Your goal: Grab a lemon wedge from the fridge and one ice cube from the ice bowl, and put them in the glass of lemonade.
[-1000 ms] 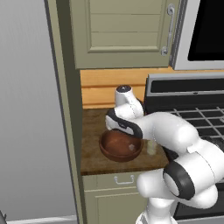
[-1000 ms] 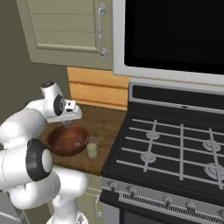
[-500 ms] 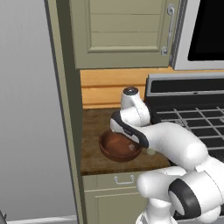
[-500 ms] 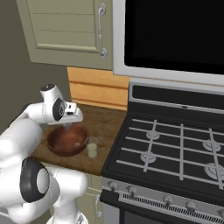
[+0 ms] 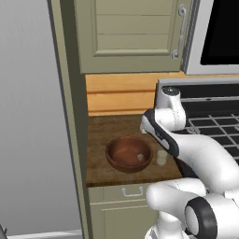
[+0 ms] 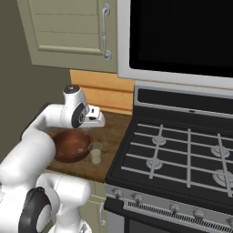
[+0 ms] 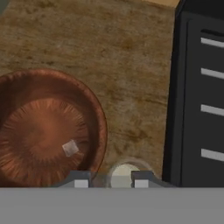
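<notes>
Hovering above the wooden tabletop (image 7: 131, 65), the gripper (image 7: 107, 179) sits right over the glass of lemonade (image 7: 124, 173), whose rim and pale liquid show between the two finger tips at the lower edge of the hand view. The finger tips stand partly apart, and they pinch a see-through ice cube, which shows between them over the glass beneath. That placement suggests the arm is lined up over the glass, either to drop something in or on its way across from the bowl.

The ice bowl (image 7: 48, 131) is a round, shallow, reddish-brown wooden dish near the front edge of the tabletop, its rim just beside the glass. One ice cube (image 7: 70, 148), a tiny pale whitish block, rests on the bowl's floor, off centre toward the glass side. In the left base view the bowl (image 5: 129, 153) sits left of the glass (image 5: 161, 157), which stands close to the tabletop's edge next to the black stove (image 6: 182, 154). Keeping bowl and glass side by side makes the transfer short.
</notes>
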Robot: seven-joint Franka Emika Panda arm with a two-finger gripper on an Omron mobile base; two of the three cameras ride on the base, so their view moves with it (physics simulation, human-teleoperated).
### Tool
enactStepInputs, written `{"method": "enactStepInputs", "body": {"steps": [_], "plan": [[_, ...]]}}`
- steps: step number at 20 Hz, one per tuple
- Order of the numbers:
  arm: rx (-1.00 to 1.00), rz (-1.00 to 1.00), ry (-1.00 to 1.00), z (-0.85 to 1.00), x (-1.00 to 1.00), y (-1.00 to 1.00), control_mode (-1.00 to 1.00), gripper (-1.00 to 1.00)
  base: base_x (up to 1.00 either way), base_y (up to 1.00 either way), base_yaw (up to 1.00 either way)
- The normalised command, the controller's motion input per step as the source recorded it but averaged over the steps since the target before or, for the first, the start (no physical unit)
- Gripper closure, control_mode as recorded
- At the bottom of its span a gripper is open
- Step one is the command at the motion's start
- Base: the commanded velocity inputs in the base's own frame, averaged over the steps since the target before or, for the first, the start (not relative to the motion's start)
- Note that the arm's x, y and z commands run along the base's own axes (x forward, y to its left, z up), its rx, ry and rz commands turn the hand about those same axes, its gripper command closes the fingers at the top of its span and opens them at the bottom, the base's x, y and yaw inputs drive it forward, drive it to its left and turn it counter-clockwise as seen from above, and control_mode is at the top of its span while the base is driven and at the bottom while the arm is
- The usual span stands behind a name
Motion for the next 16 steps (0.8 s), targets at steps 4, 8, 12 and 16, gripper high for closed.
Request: {"method": "enactStepInputs", "body": {"steps": [4,8,12,16], "plan": [[0.10,0.00,0.03,-0.12,-0.06,-0.62,-1.00,1.00,0.00,0.00,0.00],[0.02,0.00,0.00,-0.08,0.00,-0.01,-1.00,1.00,0.00,0.00,0.00],[0.00,0.00,0.00,-0.10,-0.01,0.00,-1.00,1.00,0.00,0.00,0.00],[0.00,0.00,0.00,-0.17,0.00,0.00,-1.00,1.00,0.00,0.00,0.00]]}}
